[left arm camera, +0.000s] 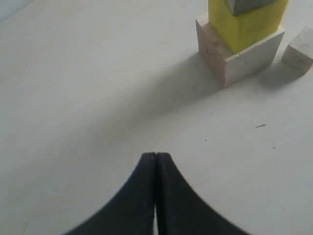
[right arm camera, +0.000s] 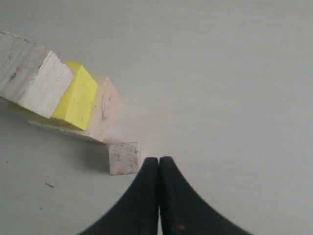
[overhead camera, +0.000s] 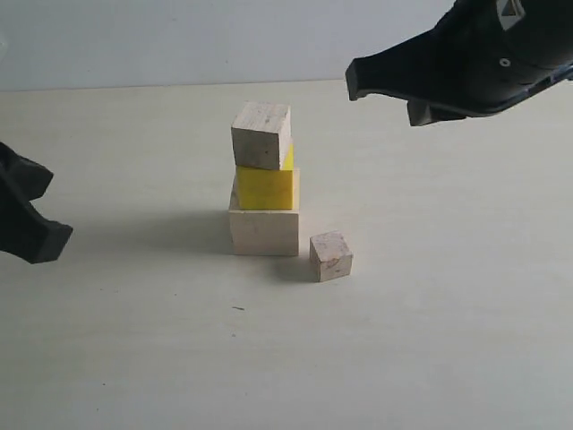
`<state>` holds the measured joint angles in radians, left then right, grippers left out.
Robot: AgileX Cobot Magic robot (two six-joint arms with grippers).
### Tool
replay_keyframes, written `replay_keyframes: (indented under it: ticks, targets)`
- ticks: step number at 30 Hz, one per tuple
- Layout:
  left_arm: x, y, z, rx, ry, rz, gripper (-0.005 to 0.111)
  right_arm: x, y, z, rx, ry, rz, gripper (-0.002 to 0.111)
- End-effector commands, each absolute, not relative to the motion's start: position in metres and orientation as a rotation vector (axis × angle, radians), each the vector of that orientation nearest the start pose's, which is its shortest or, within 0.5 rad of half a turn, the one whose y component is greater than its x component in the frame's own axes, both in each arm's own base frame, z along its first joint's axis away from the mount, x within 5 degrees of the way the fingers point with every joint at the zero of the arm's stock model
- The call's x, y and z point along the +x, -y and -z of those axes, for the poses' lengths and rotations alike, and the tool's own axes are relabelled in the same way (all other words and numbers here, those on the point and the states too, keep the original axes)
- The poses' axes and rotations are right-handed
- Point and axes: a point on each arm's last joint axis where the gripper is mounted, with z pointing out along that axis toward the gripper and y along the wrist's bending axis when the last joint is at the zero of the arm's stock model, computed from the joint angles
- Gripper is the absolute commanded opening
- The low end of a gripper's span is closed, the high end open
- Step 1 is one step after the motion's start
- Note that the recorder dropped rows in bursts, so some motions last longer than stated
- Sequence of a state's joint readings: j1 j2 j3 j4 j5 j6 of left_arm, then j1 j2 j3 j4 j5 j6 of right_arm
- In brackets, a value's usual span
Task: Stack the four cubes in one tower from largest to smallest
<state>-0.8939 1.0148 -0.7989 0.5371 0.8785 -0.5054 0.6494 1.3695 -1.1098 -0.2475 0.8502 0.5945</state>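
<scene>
Three cubes are up on the pale bench [overhead camera: 125, 349]: the large wooden cube [overhead camera: 263, 231] at the bottom, the yellow cube [overhead camera: 266, 189] on it, and the medium wooden cube [overhead camera: 260, 134] on top, set askew to the yellow one. The small wooden cube [overhead camera: 330, 256] sits on the bench just beside the large cube's front right corner; whether they touch, I cannot tell. The exterior view alone gives heights: the right arm hangs high, to the right of the tower's top, while the left arm hangs about as high at the left edge, well apart from the stack. The left wrist view shows the left gripper [left arm camera: 156, 156] with its jaws pressed together and nothing between them. That view crops the tower, leaving the medium cube as a grey sliver and cutting the small cube off at the frame edge. The right wrist view looks down on all four cubes and shows the top cube's twist most plainly. It also shows the right gripper [right arm camera: 159, 159] closed and empty, its tip well above the bench.
</scene>
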Motion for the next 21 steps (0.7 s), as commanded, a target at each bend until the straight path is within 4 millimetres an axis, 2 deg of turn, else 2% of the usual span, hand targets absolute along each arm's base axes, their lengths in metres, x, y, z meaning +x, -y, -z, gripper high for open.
replay_keyframes:
  ticks: [1, 4, 8, 10, 13, 21]
  targets:
    - [0.144, 0.122, -0.308, 0.753, -2.246, -0.026, 0.000, 0.268, -0.161, -0.293, -0.236, -2.585, -0.368, 0.000]
    - [0.144, 0.124, -0.307, 0.757, -2.237, -0.004, 0.000, 0.294, -0.167, -0.274, -0.223, -2.616, -0.462, 0.000]
    - [0.143, 0.125, -0.304, 0.764, -2.233, 0.010, 0.000, 0.318, -0.170, -0.261, -0.226, -2.635, -0.464, 0.000]
    - [0.143, 0.125, -0.304, 0.764, -2.232, 0.011, 0.000, 0.323, -0.178, -0.259, -0.294, -2.627, -0.532, 0.000]
    - [0.143, 0.125, -0.304, 0.764, -2.232, 0.011, 0.000, 0.328, -0.186, -0.257, -0.296, -2.634, -0.607, 0.000]
    - [0.143, 0.125, -0.304, 0.764, -2.232, 0.011, 0.000, 0.335, -0.192, -0.247, -0.290, -2.660, -0.643, 0.000]
